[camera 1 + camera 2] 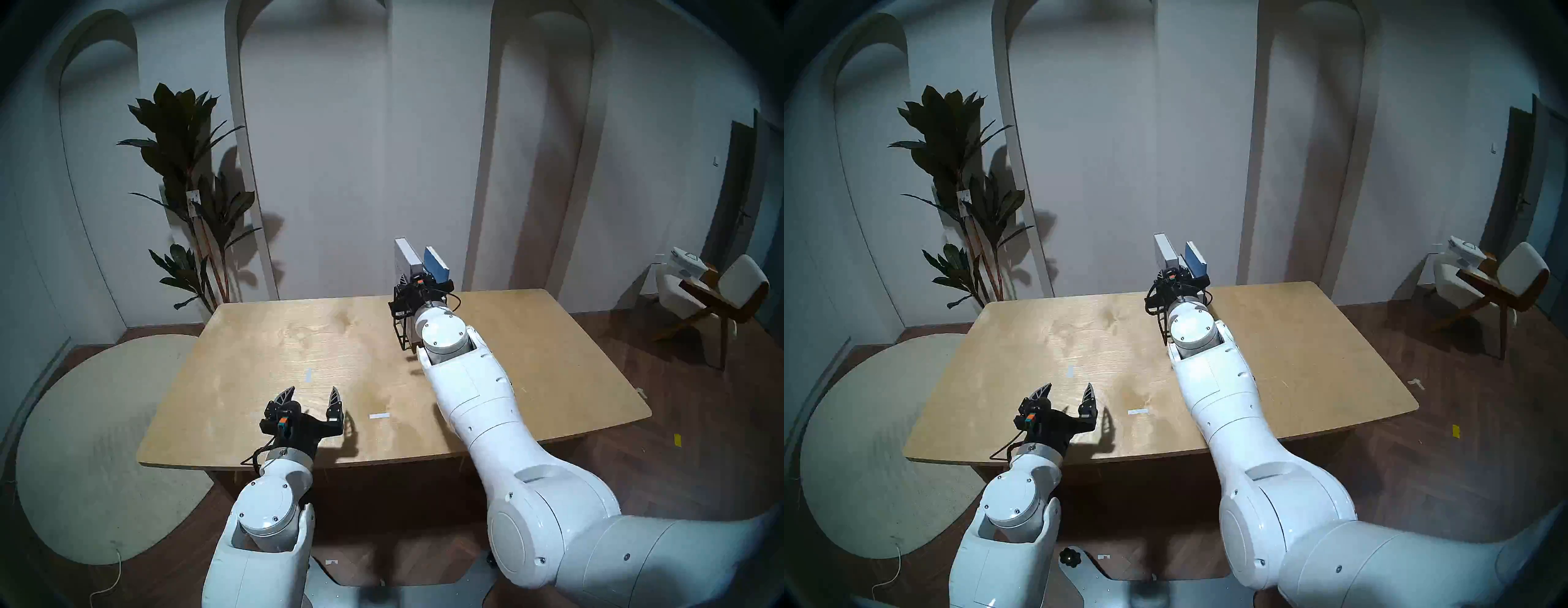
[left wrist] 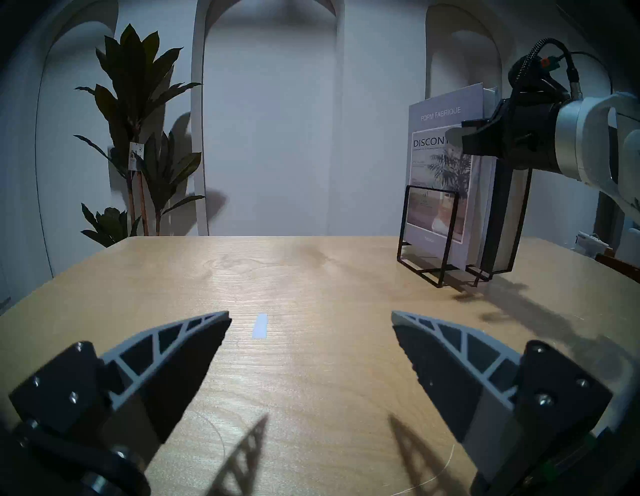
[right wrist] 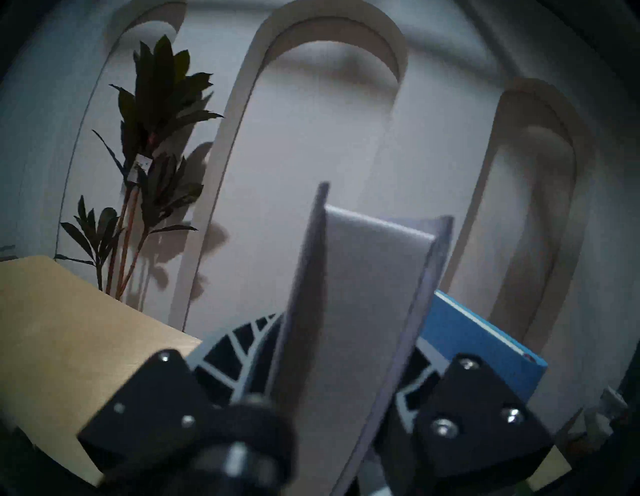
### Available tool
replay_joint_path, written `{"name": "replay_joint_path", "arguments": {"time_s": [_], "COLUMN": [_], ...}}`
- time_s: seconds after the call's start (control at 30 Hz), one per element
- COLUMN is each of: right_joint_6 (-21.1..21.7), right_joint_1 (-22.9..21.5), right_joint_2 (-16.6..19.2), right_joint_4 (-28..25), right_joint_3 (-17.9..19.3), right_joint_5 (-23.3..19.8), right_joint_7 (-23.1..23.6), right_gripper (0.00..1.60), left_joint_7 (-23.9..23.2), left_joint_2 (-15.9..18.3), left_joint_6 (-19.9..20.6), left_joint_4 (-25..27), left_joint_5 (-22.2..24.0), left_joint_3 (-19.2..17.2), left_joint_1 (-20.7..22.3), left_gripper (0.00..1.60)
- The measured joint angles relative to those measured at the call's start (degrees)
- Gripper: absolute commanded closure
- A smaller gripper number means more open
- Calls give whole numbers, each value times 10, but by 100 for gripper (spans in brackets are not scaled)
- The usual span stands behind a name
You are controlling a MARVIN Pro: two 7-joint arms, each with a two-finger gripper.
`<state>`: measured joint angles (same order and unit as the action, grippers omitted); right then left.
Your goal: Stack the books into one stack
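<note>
The three books stood upright in a black wire rack [image 2: 429, 239] near the far edge of the wooden counter [image 1: 297, 348], toward its right half. The grey-lavender book [image 2: 446, 166], its cover lettered "FORM FABRIQUE", was the leftmost and tallest. Just beside it on the right stood the thick black book [image 2: 502, 214], and the blue notebook [image 1: 437, 265] was the rightmost, its top showing past the right arm in the head views. None of them lay flat, so no stack had been formed.

The right gripper [image 3: 341, 353] reached level toward the top of the rack. In the right wrist view, which was blurred, its jaws straddled the upper end of the grey-lavender book, one finger on each side, with the pale page edge running up between them. I cannot tell how far the jaws had closed, or whether they were truly clenched on the book or merely beside it. The blue notebook showed behind the right finger.

The left gripper [image 2: 311, 332] hovered over the near part of the counter, well apart from the rack, its jaws spread wide and grasping nothing. A small pale strip of tape [image 2: 259, 325] lay on the counter between and just beyond its fingertips; a second strip [image 1: 379, 416] lay to its right.

A tall potted plant [image 1: 191, 178] stood against the wall beyond the counter's far left corner.
</note>
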<state>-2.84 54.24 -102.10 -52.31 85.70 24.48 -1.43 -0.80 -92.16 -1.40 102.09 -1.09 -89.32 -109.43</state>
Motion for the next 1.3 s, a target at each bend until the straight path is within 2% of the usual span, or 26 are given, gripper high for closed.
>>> {"name": "replay_joint_path", "arguments": {"time_s": [0.17,0.3,0.6,0.97,1.3], "right_joint_6": [13,15,-8,-28,-46], "right_joint_1": [2,16,46,53,63], "right_joint_2": [-6,-14,-26,-27,-25], "right_joint_4": [-5,-17,-41,-82,-154], "right_joint_3": [2,4,-13,-35,-72], "right_joint_5": [6,31,63,81,108], "right_joint_7": [-26,-62,-140,-167,-174], "right_gripper": [160,160,160,160,160], "left_joint_7": [1,2,3,3,4], "left_joint_2": [0,0,1,1,1], "left_joint_6": [0,0,0,0,0], "left_joint_4": [0,0,0,0,0], "left_joint_5": [0,0,1,1,1], "left_joint_3": [0,1,1,1,1], "left_joint_1": [0,0,0,0,0], "left_gripper": [0,0,0,0,0]}}
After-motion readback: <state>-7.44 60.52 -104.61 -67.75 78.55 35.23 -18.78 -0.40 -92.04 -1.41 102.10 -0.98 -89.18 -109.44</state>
